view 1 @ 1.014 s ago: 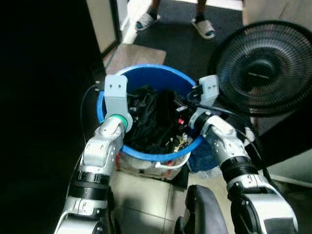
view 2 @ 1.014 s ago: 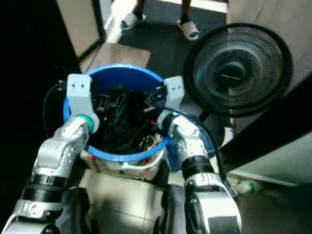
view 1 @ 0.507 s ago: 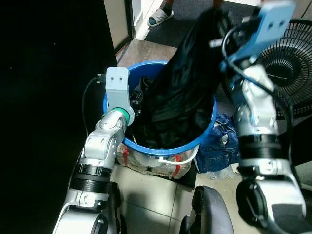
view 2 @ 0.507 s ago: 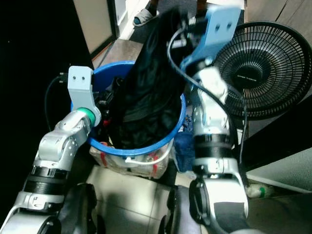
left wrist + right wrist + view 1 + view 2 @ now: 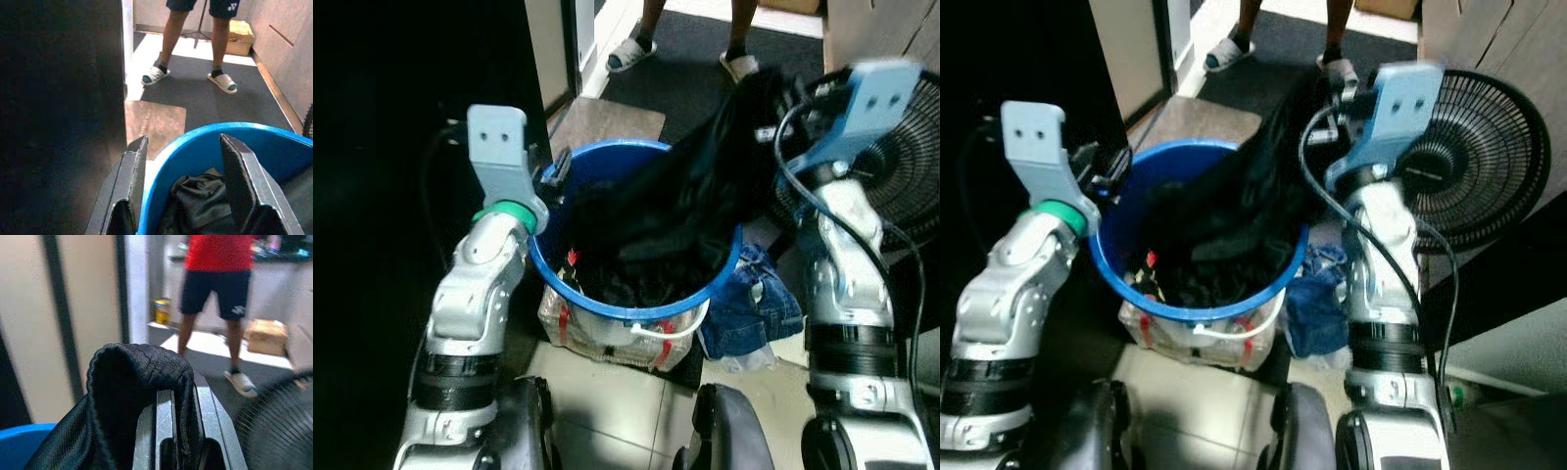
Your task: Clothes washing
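Blue bucket [image 5: 636, 304] on the floor, fan [image 5: 901, 176] to its right; right gripper [image 5: 783, 98] holds a black garment [image 5: 695, 196] raised, its tail trailing into the bucket. Left wrist view: left gripper [image 5: 183, 161] spread wide, empty, straddling the bucket rim. Right wrist view: fingers [image 5: 168, 431] clamped, garment draped over them; a person [image 5: 215, 274] stands beyond.

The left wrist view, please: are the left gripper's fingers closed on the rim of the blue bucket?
No, the left gripper has its fingers spread apart on either side of the blue bucket rim, not clamped on it.
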Controlling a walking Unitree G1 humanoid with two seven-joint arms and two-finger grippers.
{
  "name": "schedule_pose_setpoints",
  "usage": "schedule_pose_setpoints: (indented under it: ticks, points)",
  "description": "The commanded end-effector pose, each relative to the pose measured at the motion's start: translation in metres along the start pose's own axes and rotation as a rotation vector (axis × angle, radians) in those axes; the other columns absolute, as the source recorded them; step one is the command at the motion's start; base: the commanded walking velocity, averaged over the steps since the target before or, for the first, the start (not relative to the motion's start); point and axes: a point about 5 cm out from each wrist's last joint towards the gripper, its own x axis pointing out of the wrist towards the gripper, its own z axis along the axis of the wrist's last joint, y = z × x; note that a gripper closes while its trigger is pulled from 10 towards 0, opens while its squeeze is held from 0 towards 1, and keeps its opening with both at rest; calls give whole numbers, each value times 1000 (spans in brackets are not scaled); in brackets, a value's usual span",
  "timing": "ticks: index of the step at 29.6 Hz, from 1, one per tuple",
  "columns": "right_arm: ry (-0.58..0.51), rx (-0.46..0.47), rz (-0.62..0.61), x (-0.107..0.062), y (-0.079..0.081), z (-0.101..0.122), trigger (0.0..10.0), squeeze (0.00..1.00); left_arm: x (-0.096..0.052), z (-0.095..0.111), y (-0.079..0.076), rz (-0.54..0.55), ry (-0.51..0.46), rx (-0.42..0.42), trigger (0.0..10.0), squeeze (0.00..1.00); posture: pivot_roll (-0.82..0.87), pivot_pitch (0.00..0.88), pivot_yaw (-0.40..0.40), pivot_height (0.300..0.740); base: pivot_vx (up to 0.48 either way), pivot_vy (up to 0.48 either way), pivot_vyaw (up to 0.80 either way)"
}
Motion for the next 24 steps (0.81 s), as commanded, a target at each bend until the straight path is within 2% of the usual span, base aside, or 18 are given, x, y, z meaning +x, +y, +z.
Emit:
schedule_pose_setpoints:
  ticks: [1,5,7,10,11,24]
  points:
    - [-1,-8,-79,-10,-9,-3,10000,0,-4,4,4,4,-21,8,10000,0,34,91,8,590,0,0,0]
    - [3,-9,-84,-13,-9,-5,10000,0,-4,6,6,7,-26,11,10000,0,34,91,8,595,0,0,0]
    - [30,-12,-51,-23,1,-13,10000,0,-5,7,6,0,-34,12,10000,0,30,72,9,605,0,0,0]
    - [43,-18,-31,-28,6,-17,10000,0,-6,6,4,-5,-33,6,10000,0,30,73,10,610,0,0,0]
    - [56,-15,-18,-33,11,-20,10000,0,-7,3,-2,-16,-24,-8,10000,0,24,75,17,620,0,0,0]
    - [35,-1,-23,-31,17,-16,10000,0,-4,1,-7,-33,-14,-27,10000,0,20,79,28,650,0,0,0]
